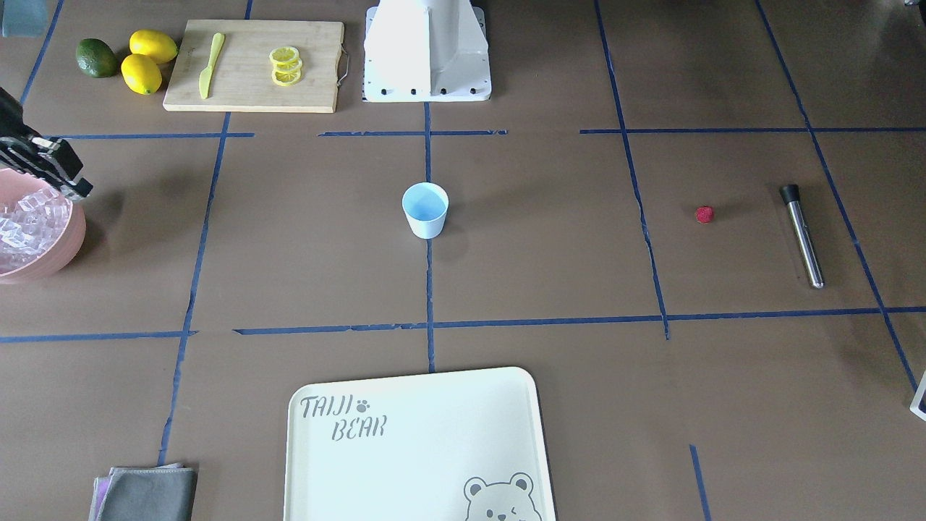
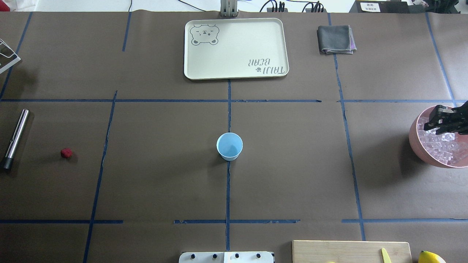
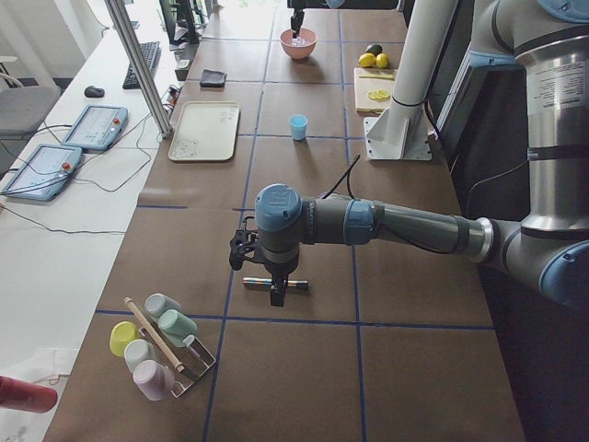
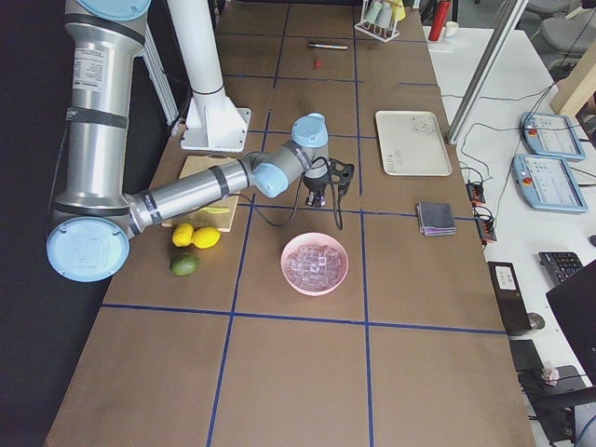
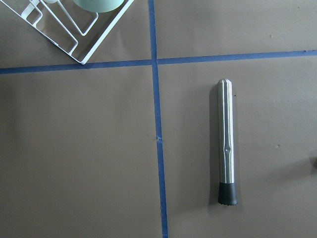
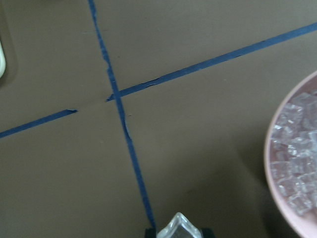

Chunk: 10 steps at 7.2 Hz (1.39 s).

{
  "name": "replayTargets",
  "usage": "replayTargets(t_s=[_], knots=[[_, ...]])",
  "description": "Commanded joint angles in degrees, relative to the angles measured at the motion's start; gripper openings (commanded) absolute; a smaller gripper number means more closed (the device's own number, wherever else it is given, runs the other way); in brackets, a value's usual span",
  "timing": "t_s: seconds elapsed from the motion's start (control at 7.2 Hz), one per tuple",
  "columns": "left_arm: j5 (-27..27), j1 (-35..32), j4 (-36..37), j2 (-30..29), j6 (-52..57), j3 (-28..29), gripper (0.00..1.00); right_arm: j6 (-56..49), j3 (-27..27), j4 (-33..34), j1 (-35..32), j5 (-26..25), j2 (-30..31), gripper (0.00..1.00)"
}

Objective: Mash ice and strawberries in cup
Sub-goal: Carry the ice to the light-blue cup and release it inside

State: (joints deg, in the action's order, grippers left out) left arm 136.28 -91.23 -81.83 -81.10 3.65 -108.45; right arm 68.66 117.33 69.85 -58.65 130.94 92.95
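The light-blue cup (image 2: 229,146) stands upright and empty at the table's middle. A small red strawberry (image 2: 66,153) lies alone far to its left. Ice cubes (image 2: 444,148) fill the pink bowl (image 2: 415,140) at the right edge. My right gripper (image 2: 432,122) hovers over the bowl's far rim, and the right wrist view shows it shut on one clear ice cube (image 6: 179,227). My left gripper (image 3: 267,276) shows only in the exterior left view, hanging over a steel muddler (image 5: 227,158); I cannot tell whether it is open or shut.
A cream bear tray (image 2: 236,49) and a folded grey cloth (image 2: 335,39) lie at the far side. A cutting board (image 1: 253,65) with lemon slices and a yellow knife sits near the robot base, lemons beside it. A wire rack of cups (image 3: 161,345) stands past the muddler.
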Motion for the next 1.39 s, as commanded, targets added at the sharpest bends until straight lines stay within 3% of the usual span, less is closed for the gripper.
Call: replayTargets(t_s=[0.0, 0.14, 0.42, 0.69, 1.25], knots=[[0.2, 0.0, 0.0, -0.1, -0.1, -0.2, 1.0, 13.5, -0.1, 0.2, 8.0, 0.2, -10.5, 0.0], [0.5, -0.1, -0.1, 0.1, 0.2, -0.4, 1.0, 19.9, -0.9, 0.9, 12.2, -0.7, -15.9, 0.0], [0.6, -0.1, -0.1, 0.2, 0.2, -0.9, 1.0, 27.8, -5.0, 8.3, 21.9, -11.8, -29.3, 0.0], [0.7, -0.1, -0.1, 0.1, 0.1, -1.1, 1.0, 32.0, -13.3, 9.2, 28.0, -19.6, -38.0, 0.01], [0.6, -0.1, -0.1, 0.1, 0.1, -1.8, 1.0, 32.7, -17.4, 9.2, 31.1, -22.4, -40.6, 0.04]])
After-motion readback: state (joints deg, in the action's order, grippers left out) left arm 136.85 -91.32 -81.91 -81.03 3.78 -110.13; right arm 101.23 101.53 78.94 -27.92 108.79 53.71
